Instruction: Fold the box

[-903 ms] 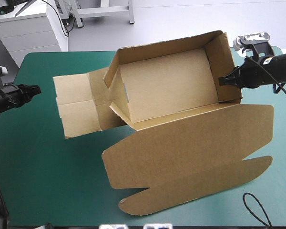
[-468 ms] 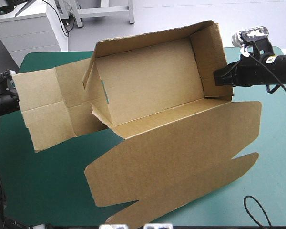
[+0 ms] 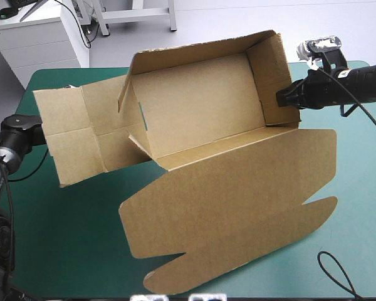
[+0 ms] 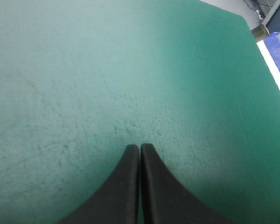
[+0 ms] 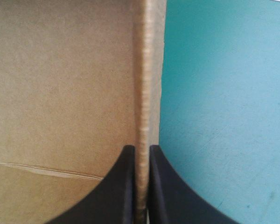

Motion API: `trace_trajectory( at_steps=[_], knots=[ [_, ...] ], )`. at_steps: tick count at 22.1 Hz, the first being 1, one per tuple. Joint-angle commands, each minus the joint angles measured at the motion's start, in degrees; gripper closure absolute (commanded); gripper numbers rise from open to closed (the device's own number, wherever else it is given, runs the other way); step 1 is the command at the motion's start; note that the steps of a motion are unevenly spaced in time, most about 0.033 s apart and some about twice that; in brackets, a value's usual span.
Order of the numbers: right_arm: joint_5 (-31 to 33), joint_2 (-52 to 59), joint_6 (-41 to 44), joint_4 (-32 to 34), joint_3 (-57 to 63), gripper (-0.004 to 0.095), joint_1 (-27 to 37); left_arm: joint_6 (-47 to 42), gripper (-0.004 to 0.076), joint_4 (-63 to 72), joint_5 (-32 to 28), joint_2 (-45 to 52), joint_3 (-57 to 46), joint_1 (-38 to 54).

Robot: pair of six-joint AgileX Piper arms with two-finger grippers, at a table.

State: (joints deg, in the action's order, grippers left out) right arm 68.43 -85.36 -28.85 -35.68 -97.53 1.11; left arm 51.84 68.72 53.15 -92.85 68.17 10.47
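The brown box (image 3: 200,113) is an open tray tilted up off the teal-green cover, its lid (image 3: 238,194) lying flat toward the table's front. Its unfolded left end flap (image 3: 75,132) sticks out to the left. My right gripper (image 3: 282,98) is shut on the right end wall (image 3: 272,75). In the right wrist view that wall's edge (image 5: 147,70) runs straight out from between the right gripper (image 5: 141,148). My left gripper (image 4: 140,147) is shut on nothing and points at the cover. In the high view it sits at the table's left edge, its tips hidden behind the flap.
The teal-green cover (image 3: 62,238) shows at the front left of the box and again to the right of the lid (image 3: 363,175). The left arm (image 3: 15,125) sits right at the table's left edge, next to the flap.
The right gripper carried the box left and tilted it up, then eased it back slightly. The left flap swung over the left gripper, which has moved in toward the box and turned down toward the cover.
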Motion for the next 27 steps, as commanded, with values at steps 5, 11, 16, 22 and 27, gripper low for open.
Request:
trace_trajectory(
  at_steps=[5, 11, 16, 22, 27],
  knots=[
    [-7.0, -0.7, 2.9, 2.4, -1.8, 0.0921, 0.1, -0.4, 0.0731, 7.0, 2.7, 4.1, 1.4, -0.5],
    [-10.5, -2.5, 4.9, 5.1, -1.8, 0.0920, -3.9, -0.3, 0.0731, 17.4, 9.9, 5.2, 1.4, -1.2],
    [-13.8, -3.7, 11.0, 15.6, -1.7, 0.0920, -9.9, -0.3, 0.0731, 16.8, 8.2, 7.8, 1.4, -4.3],
    [-14.3, -3.8, 12.5, 16.0, -1.7, 0.0920, -10.3, -0.4, 0.0731, 16.5, 6.2, 13.3, 1.4, -4.6],
    [-14.3, -3.9, 12.5, 16.0, -1.7, 0.0919, -10.3, -3.7, 0.0731, 16.5, 7.4, 14.2, 1.4, -4.6]
  ],
)
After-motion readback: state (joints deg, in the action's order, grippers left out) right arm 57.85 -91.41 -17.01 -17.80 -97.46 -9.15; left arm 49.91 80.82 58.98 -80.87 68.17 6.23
